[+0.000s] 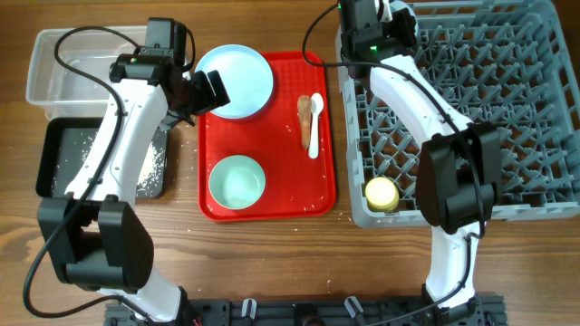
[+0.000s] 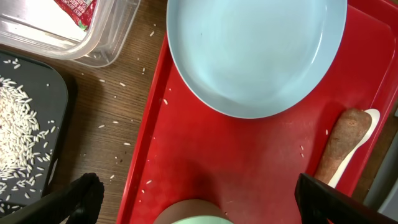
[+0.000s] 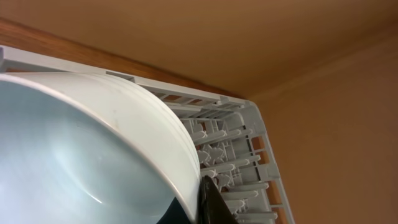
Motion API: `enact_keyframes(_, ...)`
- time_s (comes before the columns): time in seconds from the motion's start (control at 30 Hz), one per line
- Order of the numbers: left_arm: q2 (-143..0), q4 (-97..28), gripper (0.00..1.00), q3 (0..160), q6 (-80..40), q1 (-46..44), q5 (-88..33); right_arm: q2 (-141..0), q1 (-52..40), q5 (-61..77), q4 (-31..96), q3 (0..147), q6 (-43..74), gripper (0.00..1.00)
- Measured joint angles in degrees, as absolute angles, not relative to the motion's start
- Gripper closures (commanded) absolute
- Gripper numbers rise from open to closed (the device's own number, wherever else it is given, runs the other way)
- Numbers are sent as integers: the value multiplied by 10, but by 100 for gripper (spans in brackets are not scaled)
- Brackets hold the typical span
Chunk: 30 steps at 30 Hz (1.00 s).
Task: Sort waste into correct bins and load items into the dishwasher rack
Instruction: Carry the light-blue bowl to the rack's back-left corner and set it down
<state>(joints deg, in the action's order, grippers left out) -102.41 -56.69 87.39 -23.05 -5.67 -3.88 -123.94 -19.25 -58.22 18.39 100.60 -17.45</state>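
A: Hovering at the left edge of the red tray (image 1: 281, 172), the left gripper (image 1: 208, 89) shows its jaws wide apart with nothing between them. Its fingers (image 2: 84, 196) are cropped by the bottom of the wrist view.

B: What's on that tray?

A: Plate (image 1: 237, 80) at the back, front bowl (image 1: 236, 181) nearer us, carrot piece (image 1: 304, 116) lying just beside the spoon (image 1: 314, 122). From the wrist, only a sliver of that bowl's rim peeks in.

B: Bins?

A: Wrapper (image 2: 78, 9) in the clear tub (image 1: 63, 72), mostly cut off. Rice (image 2: 22, 124) in the black tray (image 1: 56, 136), stray grains on the table (image 1: 272, 263).

B: Right side?

A: Right gripper (image 1: 376, 23) is at the far left corner of the dishwasher rack (image 1: 471, 109). A second bowl (image 3: 81, 162) fills its camera, with one finger (image 3: 211, 202) against the outer wall. The bowl's wall is clamped. Yellow cup (image 1: 381, 193) sits in the rack's near left corner.
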Motion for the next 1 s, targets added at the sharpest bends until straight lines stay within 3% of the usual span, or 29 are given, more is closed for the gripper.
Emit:
enact_keyframes(0.07, -1024, -567, 0, 874, -230, -57, -39, -1239, -197, -581, 191, 1006, -175, 73)
enact_keyframes(0.13, -1024, -567, 0, 874, -230, -57, -39, -1239, -205, -575, 206, 1006, -180, 43)
enact_keyframes(0.27, -1024, -567, 0, 874, -230, -57, -39, -1240, -220, -559, 233, 1006, -181, 28)
enact_keyframes(0.53, -1024, -567, 0, 874, -230, -57, -39, -1241, -230, -546, 257, 1006, -179, 16)
enact_keyframes(0.73, -1024, -567, 0, 874, -230, -57, -39, -1241, -247, -509, 300, 1006, -99, 15)
enact_keyframes(0.87, -1024, -567, 0, 874, -230, -57, -39, -1232, -237, -375, 364, 1005, 14, 15)
enact_keyframes(1.0, -1024, -567, 0, 874, -230, -57, -39, -1162, -198, -145, 375, 1005, 84, 12)
